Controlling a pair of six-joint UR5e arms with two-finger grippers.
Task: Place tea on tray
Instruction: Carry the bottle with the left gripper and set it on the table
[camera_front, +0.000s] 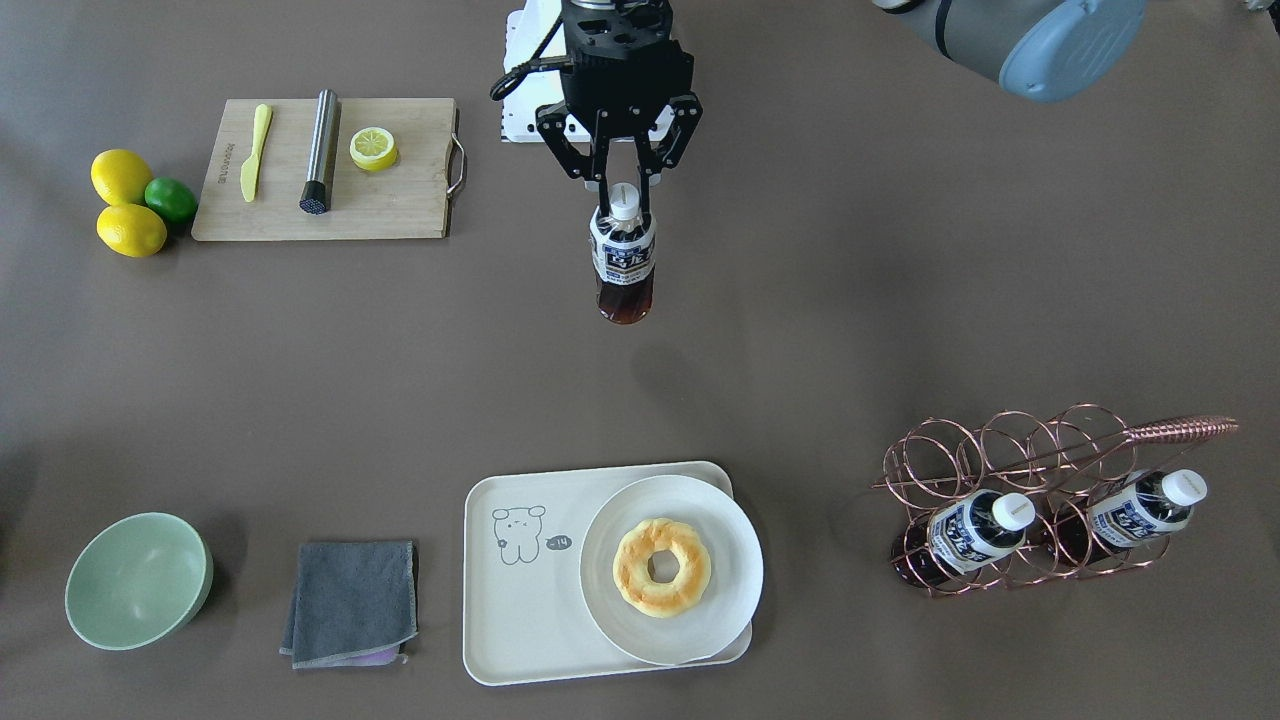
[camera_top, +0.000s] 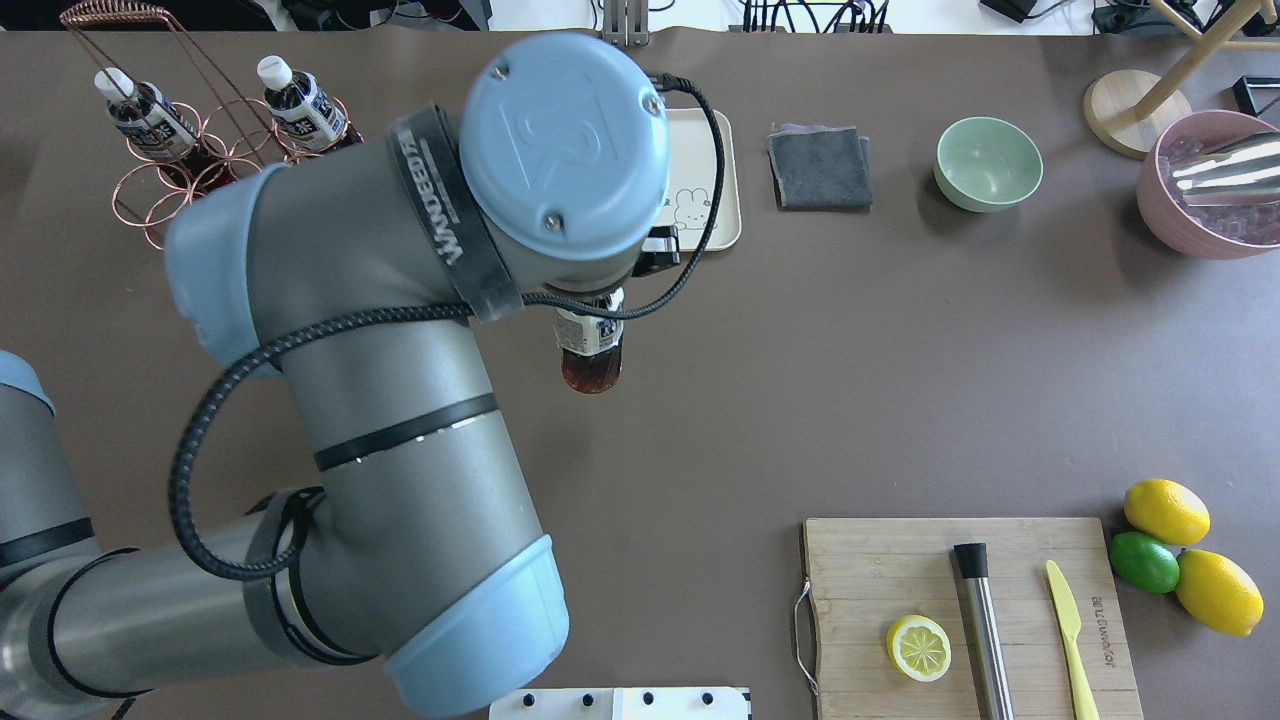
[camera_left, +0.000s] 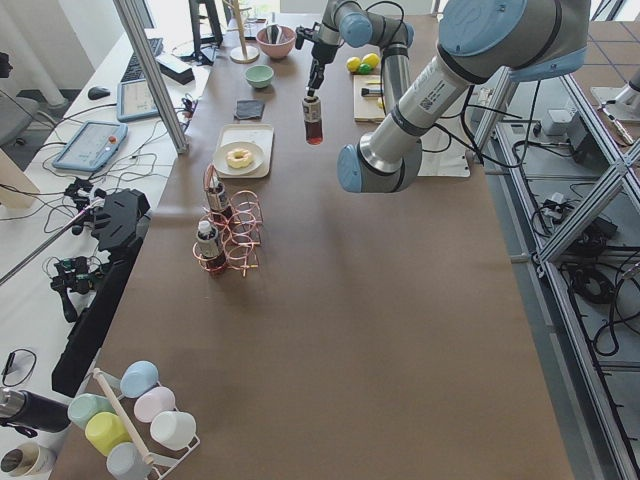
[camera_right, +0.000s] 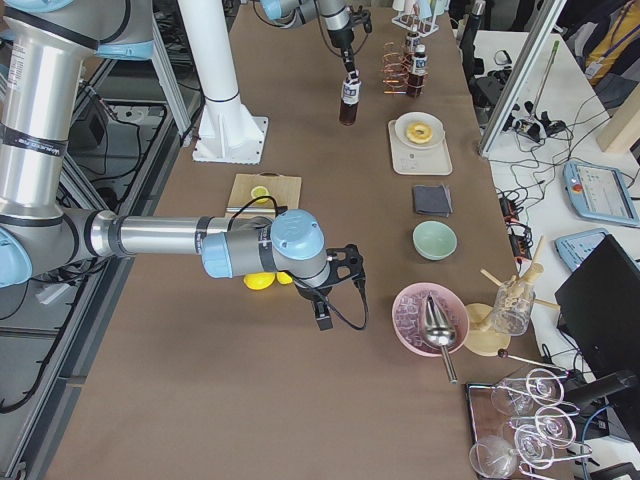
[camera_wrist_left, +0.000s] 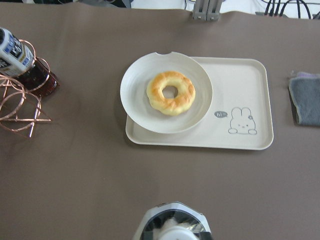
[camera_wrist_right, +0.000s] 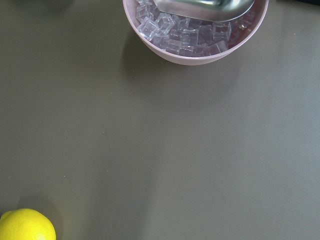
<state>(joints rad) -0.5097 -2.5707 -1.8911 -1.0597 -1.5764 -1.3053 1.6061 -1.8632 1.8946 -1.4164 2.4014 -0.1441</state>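
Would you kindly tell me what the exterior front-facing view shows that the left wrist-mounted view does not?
Only the front-facing view shows the left gripper shut on the neck of the tea bottle, plus the cutting board, lemons and green bowl. Only the wrist view shows a metal fitting at the table's far edge. Both show the tray, the plate with its doughnut, the grey cloth and the copper rack.

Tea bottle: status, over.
Left claw shut on tea bottle, airborne, short of tray. Right claw: empty; open or shut, cannot tell. Donut plate covers half the tray.
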